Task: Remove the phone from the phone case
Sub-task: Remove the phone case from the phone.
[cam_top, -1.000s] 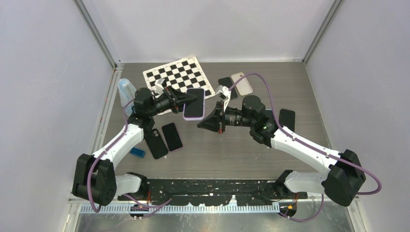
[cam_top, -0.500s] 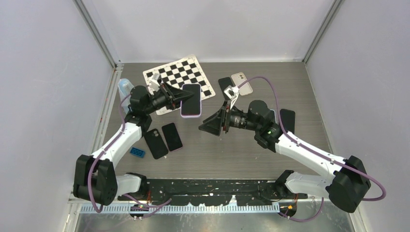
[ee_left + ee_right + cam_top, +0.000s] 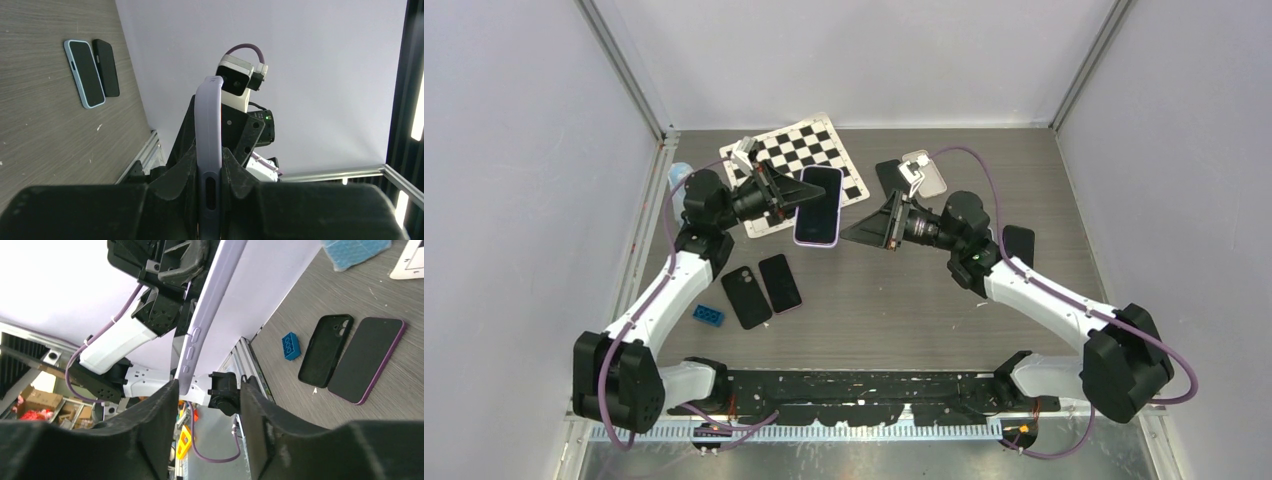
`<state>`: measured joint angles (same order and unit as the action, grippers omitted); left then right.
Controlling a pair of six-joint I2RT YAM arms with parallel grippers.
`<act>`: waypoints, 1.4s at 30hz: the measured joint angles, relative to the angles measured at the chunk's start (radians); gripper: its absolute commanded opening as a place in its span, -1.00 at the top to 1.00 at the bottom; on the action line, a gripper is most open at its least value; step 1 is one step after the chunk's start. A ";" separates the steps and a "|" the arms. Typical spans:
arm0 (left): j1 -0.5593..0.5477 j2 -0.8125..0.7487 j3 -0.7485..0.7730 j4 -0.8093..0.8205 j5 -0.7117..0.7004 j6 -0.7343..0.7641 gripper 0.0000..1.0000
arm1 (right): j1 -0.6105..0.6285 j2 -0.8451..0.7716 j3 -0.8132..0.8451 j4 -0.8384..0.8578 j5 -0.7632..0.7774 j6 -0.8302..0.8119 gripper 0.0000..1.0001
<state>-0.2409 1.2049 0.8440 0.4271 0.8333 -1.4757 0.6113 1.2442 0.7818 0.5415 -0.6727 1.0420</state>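
Note:
The phone, black screen up, sits inside a lilac phone case held in the air over the table's middle. My left gripper is shut on the case's left side. In the left wrist view the case's lilac edge is pinched between both fingers of the left gripper. My right gripper stands open just right of the case, apart from it. In the right wrist view the case edge with its buttons ends by the left fingertip of the right gripper, with nothing between the fingers.
A black case, a purple-edged phone and a blue brick lie at the near left. A checkerboard lies at the back. More phones and a black one lie to the right.
My right gripper went from shut to open and swung back toward the case's right edge. The left gripper carried the cased phone slightly up.

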 measured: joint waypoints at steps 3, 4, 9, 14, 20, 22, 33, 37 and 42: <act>0.000 -0.004 0.008 -0.009 0.005 0.016 1.00 | 0.000 0.000 0.002 0.023 -0.027 0.014 -0.27; 0.000 -0.005 0.008 -0.013 0.005 0.018 1.00 | 0.000 0.000 0.006 0.031 -0.035 0.017 -0.27; 0.000 -0.005 0.008 -0.030 0.005 0.020 1.00 | 0.010 0.000 0.023 0.056 -0.060 0.016 -0.18; 0.000 -0.005 0.008 -0.043 0.004 0.018 1.00 | 0.032 0.027 0.048 0.062 -0.070 0.006 0.16; 0.000 -0.005 0.008 -0.063 0.005 0.014 1.00 | 0.054 0.066 0.051 0.079 -0.075 -0.010 0.40; 0.000 -0.003 0.008 -0.066 0.008 0.010 1.00 | 0.058 0.071 0.051 0.087 -0.078 -0.021 0.42; 0.002 0.017 0.005 -0.021 0.032 -0.060 1.00 | 0.061 0.071 0.051 0.118 -0.094 -0.175 0.37; 0.002 0.022 0.000 -0.013 0.040 -0.063 1.00 | 0.062 0.071 0.056 0.116 -0.114 -0.248 0.27; 0.004 0.033 0.000 -0.011 0.043 -0.096 1.00 | 0.065 0.072 0.078 0.104 -0.156 -0.320 0.08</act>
<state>-0.2371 1.2377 0.8444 0.4156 0.8761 -1.5719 0.6762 1.3163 0.8600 0.6456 -0.8284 0.7216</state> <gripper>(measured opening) 0.173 0.426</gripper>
